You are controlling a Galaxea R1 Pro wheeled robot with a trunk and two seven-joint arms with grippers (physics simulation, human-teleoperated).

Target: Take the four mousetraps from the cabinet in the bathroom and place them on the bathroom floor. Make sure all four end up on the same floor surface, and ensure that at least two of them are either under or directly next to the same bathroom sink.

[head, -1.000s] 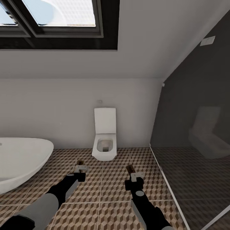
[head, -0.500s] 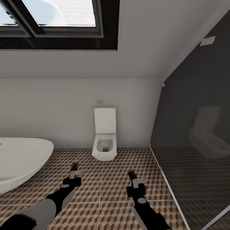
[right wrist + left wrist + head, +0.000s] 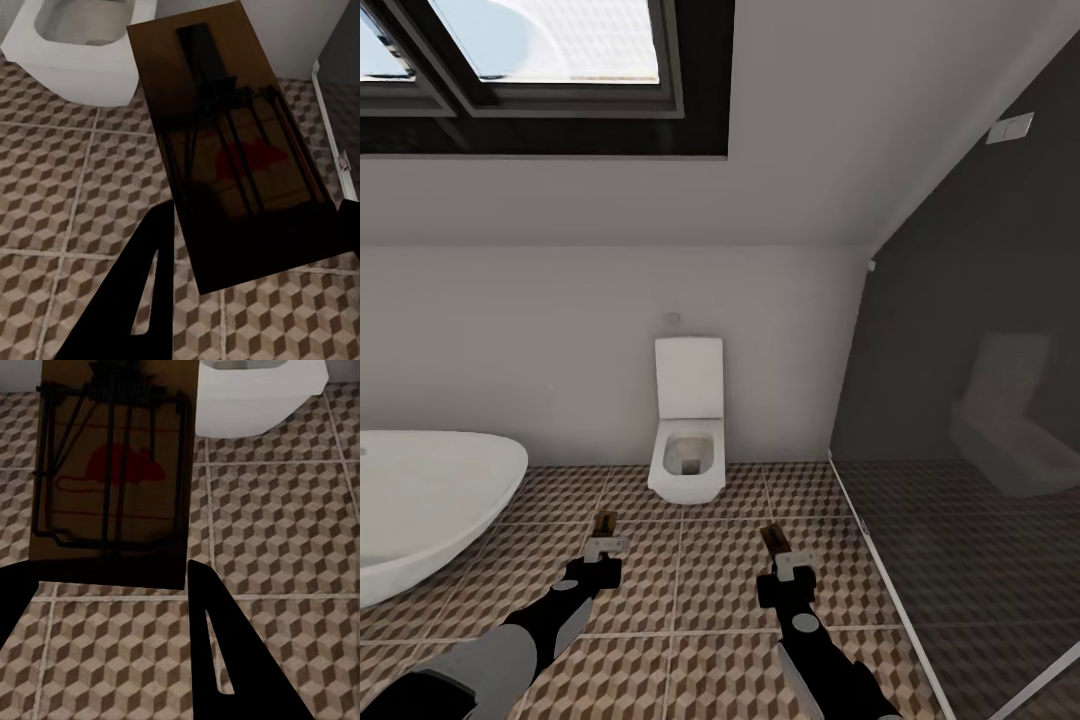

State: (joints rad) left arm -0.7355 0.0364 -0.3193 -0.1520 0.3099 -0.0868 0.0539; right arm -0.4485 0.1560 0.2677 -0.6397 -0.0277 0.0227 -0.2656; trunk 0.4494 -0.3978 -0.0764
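Each gripper carries one mousetrap above the bathroom floor [image 3: 700, 590], whose tiles bear a brown cube pattern. My left gripper [image 3: 605, 545] is shut on a mousetrap [image 3: 603, 523]; up close, this brown wooden mousetrap [image 3: 112, 472] shows a red mouse print and a dark wire frame, and the left gripper [image 3: 112, 585] holds its near end. My right gripper [image 3: 788, 562] is shut on a second mousetrap [image 3: 772, 540]. That mousetrap [image 3: 225, 142] lies tilted between the dark fingers [image 3: 142, 285]. The cabinet is out of view.
A white toilet [image 3: 687, 440] stands against the back wall straight ahead. The rounded white rim of a bathtub [image 3: 430, 500] fills the left side. A dark glass shower screen [image 3: 960, 450] closes off the right. A skylight [image 3: 540, 70] sits overhead.
Both arms have drawn back a little toward me, with the traps still held. The left gripper swung slightly left half a second ago and has since come partway back. The camera has not moved.
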